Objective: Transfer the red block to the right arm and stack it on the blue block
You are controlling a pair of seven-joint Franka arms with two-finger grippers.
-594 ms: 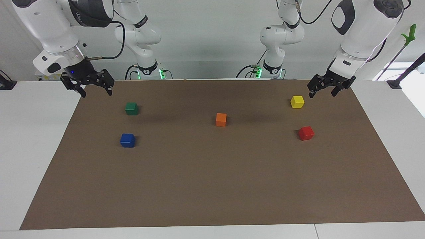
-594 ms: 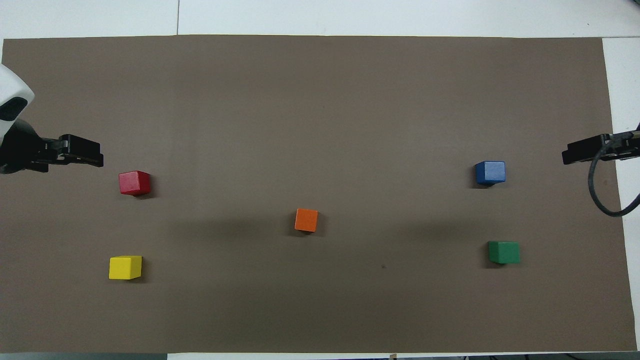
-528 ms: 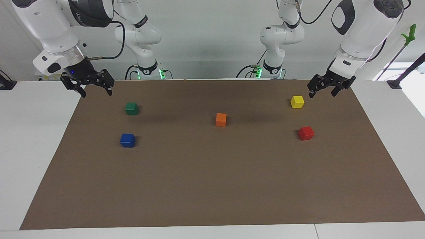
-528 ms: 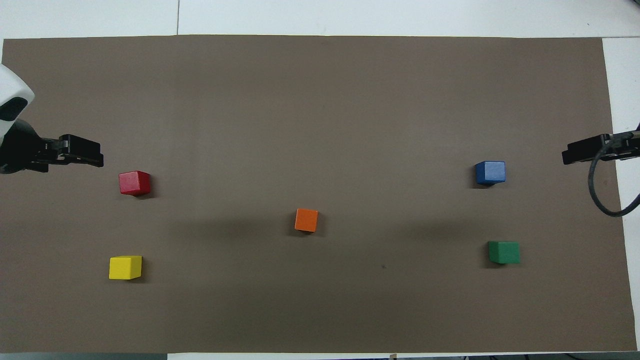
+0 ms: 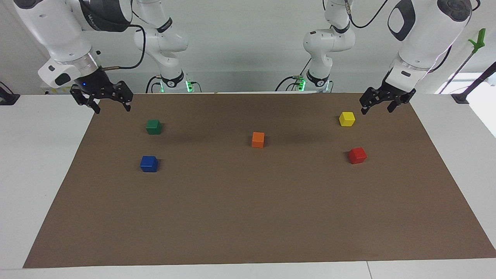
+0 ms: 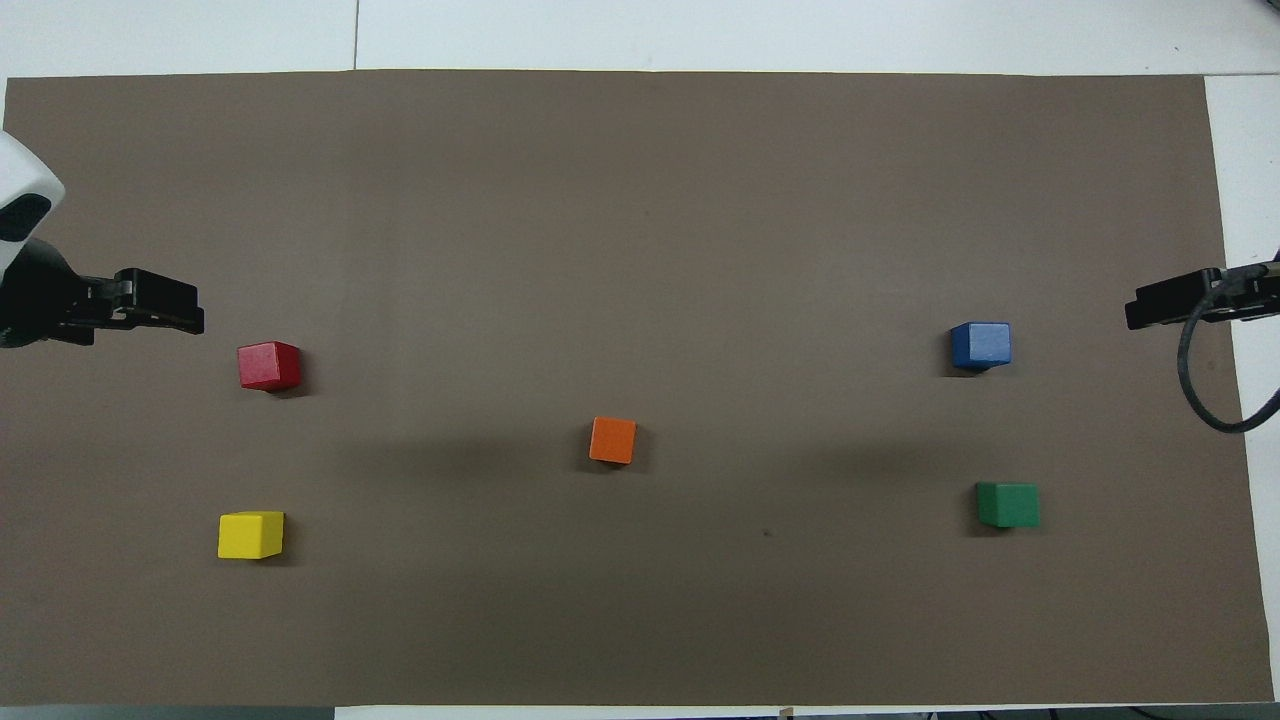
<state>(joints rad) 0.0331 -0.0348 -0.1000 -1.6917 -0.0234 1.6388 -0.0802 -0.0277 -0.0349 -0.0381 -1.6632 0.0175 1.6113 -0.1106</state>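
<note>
The red block rests on the brown mat toward the left arm's end of the table. The blue block rests toward the right arm's end, farther from the robots than the green cube. My left gripper hangs open and empty in the air near the mat's edge, beside the red block. My right gripper, with its small blue light, hangs open and empty above the mat's edge at its own end.
A yellow cube lies nearer the robots than the red block. An orange cube sits mid-mat. A green cube lies nearer the robots than the blue block. The brown mat covers the white table.
The left arm has shifted very slightly; the blocks and the right arm have not moved.
</note>
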